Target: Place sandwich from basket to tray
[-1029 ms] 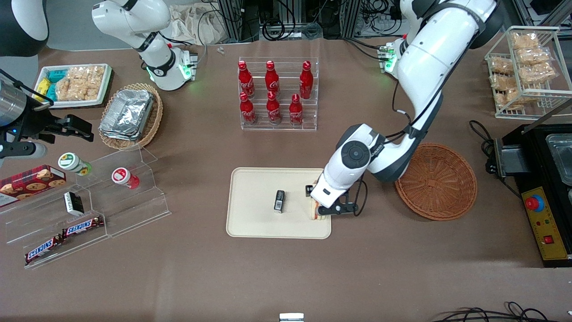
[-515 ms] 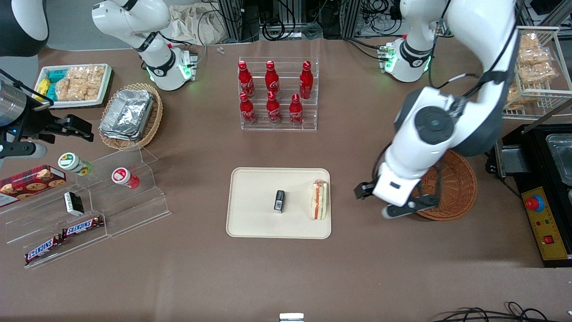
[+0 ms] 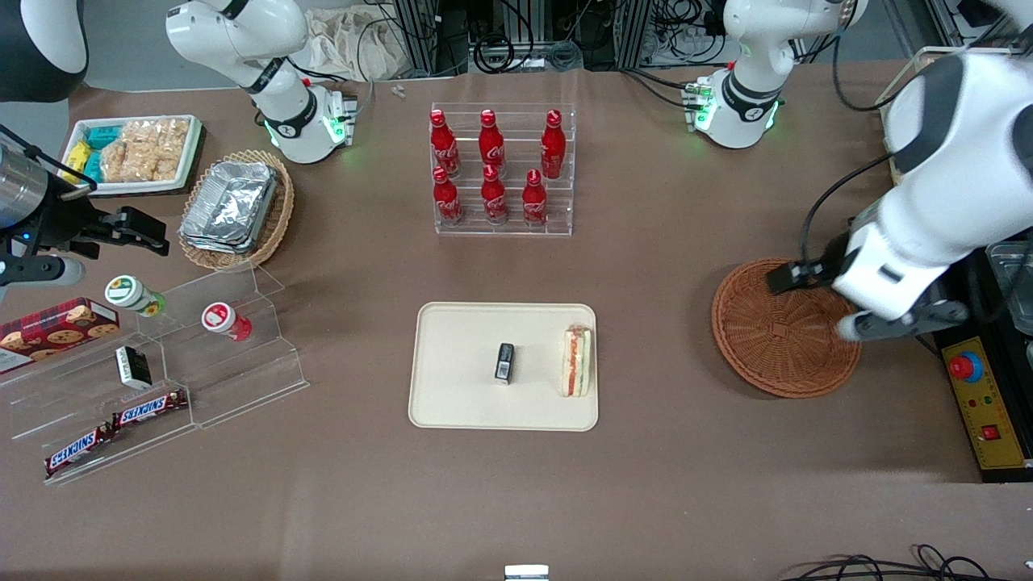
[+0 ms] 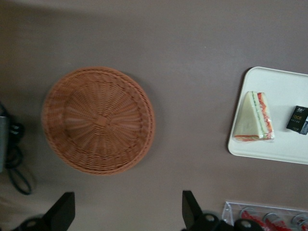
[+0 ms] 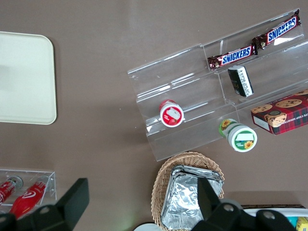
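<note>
The front view looked steeply down over the whole surface (image 3: 686,484). The left wrist camera faced straight down from high above, its tool (image 4: 126,211) wide-fingered, sharing the basket (image 4: 98,120), tray (image 4: 284,144) and sandwich (image 4: 254,118) with the front view. The right wrist camera shared the tray's corner.

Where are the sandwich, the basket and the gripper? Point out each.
sandwich (image 3: 576,361), front view, on its filling edge.
basket (image 3: 781,329), front view, on its woven floor.
gripper (image 4: 126,211), left wrist view, midway between its open fingertips, above bare table beside the basket.
</note>
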